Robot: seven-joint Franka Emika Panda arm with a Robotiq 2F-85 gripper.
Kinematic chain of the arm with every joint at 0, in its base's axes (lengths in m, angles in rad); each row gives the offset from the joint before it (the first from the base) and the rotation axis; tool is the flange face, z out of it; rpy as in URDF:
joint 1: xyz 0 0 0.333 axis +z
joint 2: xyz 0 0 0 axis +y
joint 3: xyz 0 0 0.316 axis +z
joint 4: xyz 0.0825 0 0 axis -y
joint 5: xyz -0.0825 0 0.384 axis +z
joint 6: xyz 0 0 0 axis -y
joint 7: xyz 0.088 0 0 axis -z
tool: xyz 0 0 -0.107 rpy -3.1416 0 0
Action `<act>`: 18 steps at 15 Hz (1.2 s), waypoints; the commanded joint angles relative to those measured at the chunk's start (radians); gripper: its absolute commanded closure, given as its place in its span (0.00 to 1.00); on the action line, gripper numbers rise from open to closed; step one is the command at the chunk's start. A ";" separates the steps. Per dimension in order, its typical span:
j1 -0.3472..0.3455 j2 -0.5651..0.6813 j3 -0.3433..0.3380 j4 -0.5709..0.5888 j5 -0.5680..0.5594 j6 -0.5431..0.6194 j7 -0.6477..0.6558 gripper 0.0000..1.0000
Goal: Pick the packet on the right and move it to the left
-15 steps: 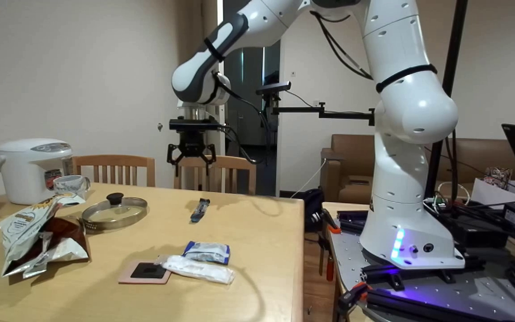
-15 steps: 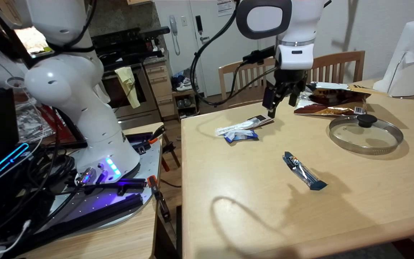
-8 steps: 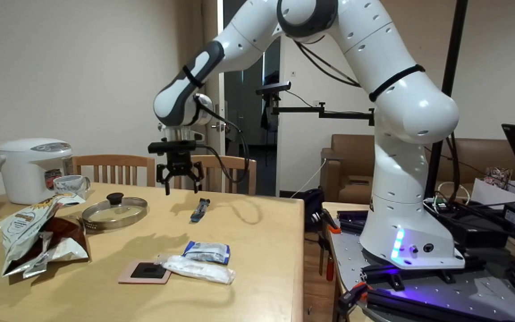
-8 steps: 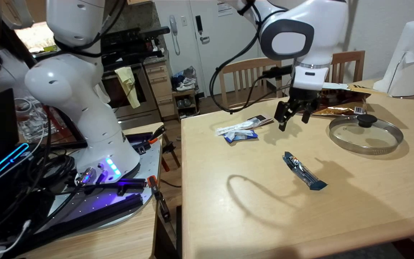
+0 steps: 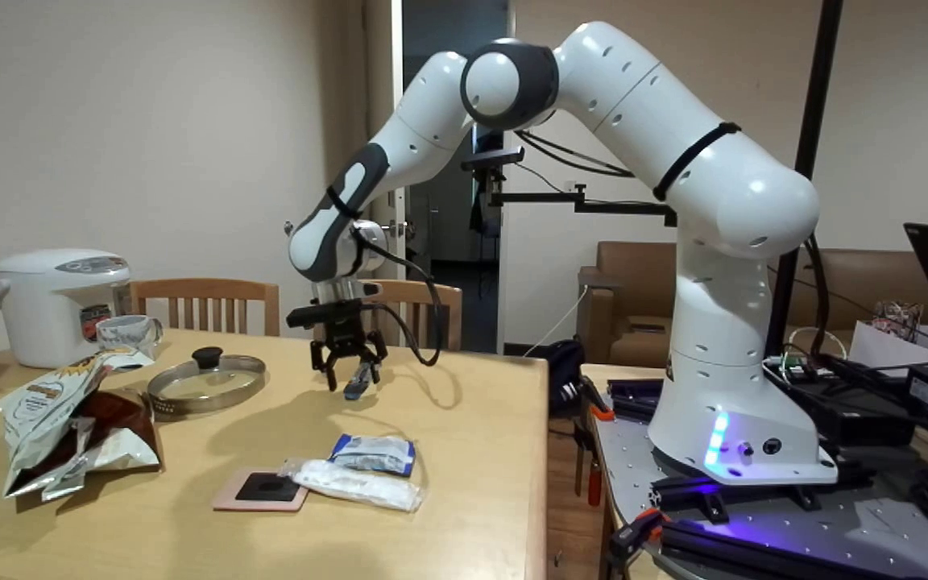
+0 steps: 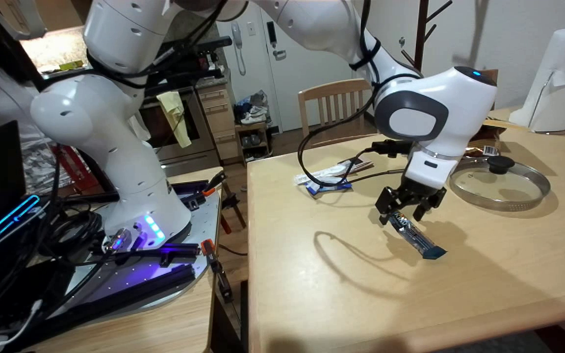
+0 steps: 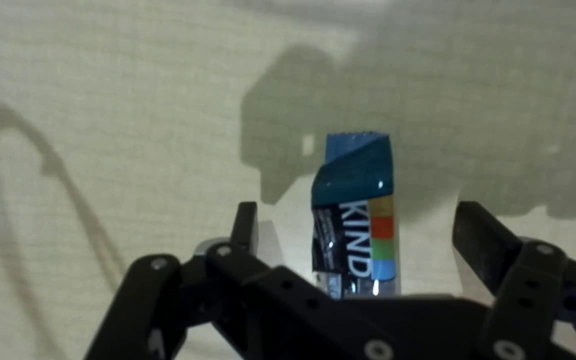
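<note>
A narrow dark-blue KIND bar packet lies on the table. It shows in both exterior views (image 5: pixel 357 390) (image 6: pixel 417 239), and its near part is hidden by the gripper body in the wrist view (image 7: pixel 353 225). My gripper (image 6: pixel 401 217) is open, low over one end of the packet. In the wrist view (image 7: pixel 355 212) the two fingers stand on either side of the packet, with a gap on each side. A blue-and-white packet (image 5: pixel 373 453) and a white packet (image 5: pixel 359 486) lie together elsewhere on the table.
A pink-and-black square (image 5: pixel 267 489) touches the white packet's end. A glass lid (image 6: pixel 500 189) and an open foil bag (image 5: pixel 69 439) lie beyond. A mug (image 5: pixel 127 333), a white water boiler (image 5: pixel 61 310) and a paper towel roll (image 6: pixel 552 81) stand farther off.
My gripper has come down from well above the table, and across, to the KIND bar packet, staying open. The packets have not moved.
</note>
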 commanded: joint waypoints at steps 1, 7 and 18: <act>-0.041 0.005 -0.009 0.024 0.025 -0.044 0.020 0.00; -0.081 -0.012 0.000 0.039 0.048 -0.070 -0.003 0.32; -0.071 -0.008 0.012 0.059 0.057 -0.048 -0.003 0.57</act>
